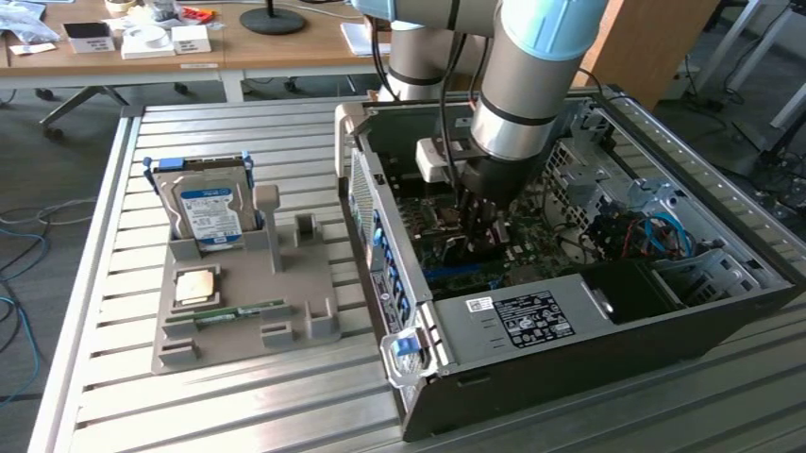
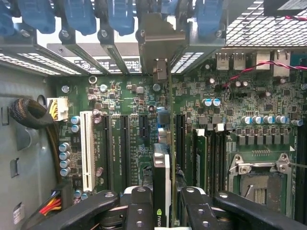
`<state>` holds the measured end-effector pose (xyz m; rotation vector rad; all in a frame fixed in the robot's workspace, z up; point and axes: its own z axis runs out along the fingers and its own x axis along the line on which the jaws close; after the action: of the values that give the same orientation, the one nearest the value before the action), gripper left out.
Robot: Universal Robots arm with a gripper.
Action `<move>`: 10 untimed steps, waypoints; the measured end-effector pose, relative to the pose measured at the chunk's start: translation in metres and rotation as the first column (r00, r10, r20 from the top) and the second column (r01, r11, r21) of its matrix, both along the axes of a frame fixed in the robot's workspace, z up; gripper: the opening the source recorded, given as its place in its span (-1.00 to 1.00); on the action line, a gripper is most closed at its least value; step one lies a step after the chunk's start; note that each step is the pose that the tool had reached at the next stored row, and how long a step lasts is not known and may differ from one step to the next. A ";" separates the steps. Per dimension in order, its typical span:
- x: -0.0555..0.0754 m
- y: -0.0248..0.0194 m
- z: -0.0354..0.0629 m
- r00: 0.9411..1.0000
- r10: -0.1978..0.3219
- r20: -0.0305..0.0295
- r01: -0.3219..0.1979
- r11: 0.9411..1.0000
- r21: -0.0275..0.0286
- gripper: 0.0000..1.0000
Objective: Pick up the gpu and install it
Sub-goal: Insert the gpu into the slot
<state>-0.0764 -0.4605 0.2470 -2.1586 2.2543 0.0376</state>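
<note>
The gpu point(image 2: 162, 167) shows edge-on in the wrist view as a thin dark card standing on its edge over the motherboard's expansion slots point(image 2: 123, 143). Its silvery bracket point(image 2: 160, 43) lies against the rear slot openings of the case. My gripper point(image 2: 162, 213) is shut on the card, with one black finger point(image 2: 139, 211) on each side of it. In the exterior view my gripper point(image 1: 482, 231) reaches down inside the open computer case point(image 1: 377, 189), low over the motherboard point(image 1: 529, 247).
A grey holder point(image 1: 283, 293) on the slatted metal table carries a hard drive point(image 1: 208, 215), a green memory stick point(image 1: 233, 312) and a square chip point(image 1: 195, 286). Inside the case are the power supply point(image 1: 529, 316), a white slot point(image 2: 87, 151), the processor socket point(image 2: 259, 184) and cables point(image 2: 29, 115).
</note>
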 end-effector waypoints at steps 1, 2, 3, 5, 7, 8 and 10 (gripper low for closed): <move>0.000 0.0000 -0.0001 1.000 -0.001 0.000 0.001 1.000 0.000 -0.47; 0.000 0.0000 -0.0002 1.000 -0.001 0.000 0.001 1.000 0.000 -0.47; 0.000 0.0000 -0.0003 1.000 -0.001 0.000 0.001 1.000 0.000 -0.47; 0.000 0.0001 -0.0009 1.000 -0.002 0.000 0.002 1.000 -0.002 -0.47; 0.000 0.0000 -0.0016 1.000 -0.002 0.000 0.002 1.000 -0.003 -0.47; 0.000 0.0000 -0.0018 1.000 -0.002 0.000 0.002 1.000 -0.004 -0.47; 0.000 0.0000 -0.0020 1.000 -0.002 0.000 0.002 1.000 -0.005 -0.47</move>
<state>-0.0766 -0.4605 0.2451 -2.1585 2.2590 0.0323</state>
